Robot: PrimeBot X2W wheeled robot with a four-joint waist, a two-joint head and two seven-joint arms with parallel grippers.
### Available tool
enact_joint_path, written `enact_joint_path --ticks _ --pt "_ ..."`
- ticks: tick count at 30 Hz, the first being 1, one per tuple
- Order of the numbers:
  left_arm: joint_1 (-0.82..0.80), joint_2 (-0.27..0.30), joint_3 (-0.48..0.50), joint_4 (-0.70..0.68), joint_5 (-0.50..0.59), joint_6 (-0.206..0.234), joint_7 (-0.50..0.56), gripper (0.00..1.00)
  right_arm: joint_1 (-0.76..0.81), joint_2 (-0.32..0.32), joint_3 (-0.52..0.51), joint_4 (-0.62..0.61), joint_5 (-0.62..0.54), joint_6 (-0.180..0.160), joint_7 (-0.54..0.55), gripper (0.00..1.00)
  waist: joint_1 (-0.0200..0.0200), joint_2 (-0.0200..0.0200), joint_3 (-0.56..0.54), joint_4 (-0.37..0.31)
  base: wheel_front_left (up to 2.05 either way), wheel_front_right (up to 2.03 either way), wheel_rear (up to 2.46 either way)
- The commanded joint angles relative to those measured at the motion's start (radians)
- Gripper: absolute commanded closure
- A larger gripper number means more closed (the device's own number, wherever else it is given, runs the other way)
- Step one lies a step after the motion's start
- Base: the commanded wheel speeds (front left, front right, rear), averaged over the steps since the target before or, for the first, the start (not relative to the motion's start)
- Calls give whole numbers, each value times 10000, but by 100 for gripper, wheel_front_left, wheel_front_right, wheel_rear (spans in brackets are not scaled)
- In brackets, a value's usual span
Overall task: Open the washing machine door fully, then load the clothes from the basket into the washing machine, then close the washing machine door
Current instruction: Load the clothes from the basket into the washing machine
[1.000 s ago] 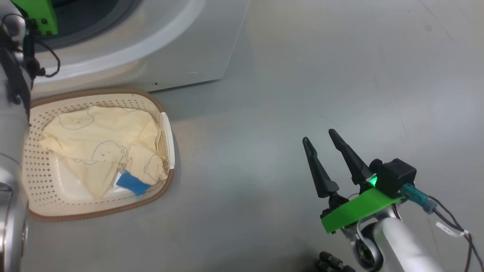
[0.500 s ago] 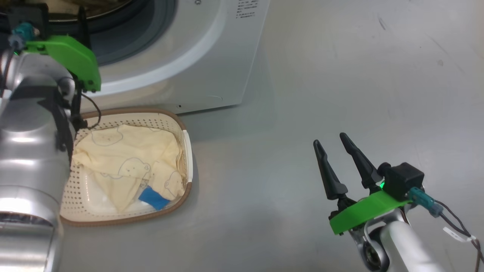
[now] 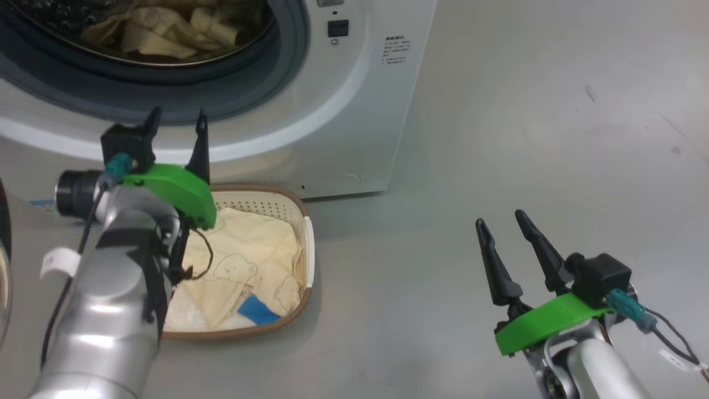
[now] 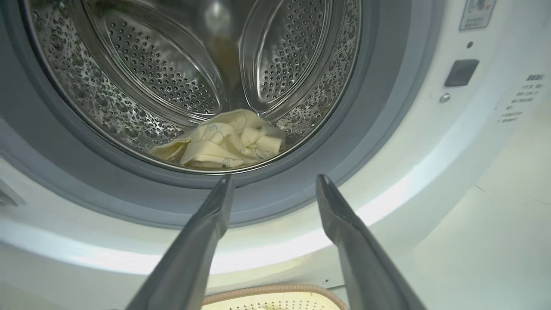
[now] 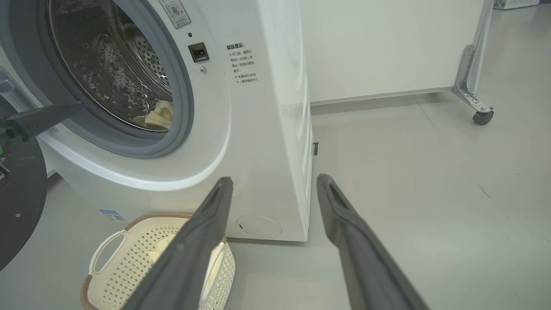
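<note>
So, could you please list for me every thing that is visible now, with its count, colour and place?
washing machine: one, white, behind the basket.
washing machine door: one, black rim, swung open, at the left edge of the right wrist view.
drum: one, perforated metal, inside the machine.
clothes: two heaps, pale yellow with blue prints, one in the basket, one in the drum.
basket: one, cream with brown rim, on the floor.
floor: grey.
panel: one, white, on a caster, beyond the machine.
left hand: dark fingers, open, empty, before the drum.
right hand: dark fingers, open, empty, above the floor.
</note>
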Motion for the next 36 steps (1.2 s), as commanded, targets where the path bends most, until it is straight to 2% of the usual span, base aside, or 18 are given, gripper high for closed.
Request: enact_joint_path --ticks 1,10,16,20,28,36 --pt "321 286 316 -601 -53 78 -138 0 105 -104 112 -259 -116 17 -65 0 1 -1 -235 196 0 0 0" --pt "3114 112 830 -2946 -271 303 -140 0 322 -104 -84 -255 -322 17 -65 0 1 -1 -777 530 0 0 0" --pt "4858 31 1495 -5060 -87 652 -140 0 480 -104 -105 -239 -342 17 -65 0 1 -1 -1009 637 0 0 0" --pt "5904 -27 1872 -6085 146 706 -140 0 549 -104 -85 -243 -345 17 -65 0 1 -1 -1125 656 0 0 0" --pt "7418 -275 2646 -7495 402 625 -141 0 648 -104 -101 -250 -362 17 -65 0 1 -1 -1337 654 0 0 0" --pt "8691 -483 3398 -8332 485 544 -141 0 864 -104 -163 -236 -375 17 -65 0 1 -1 -1654 655 0 0 0"
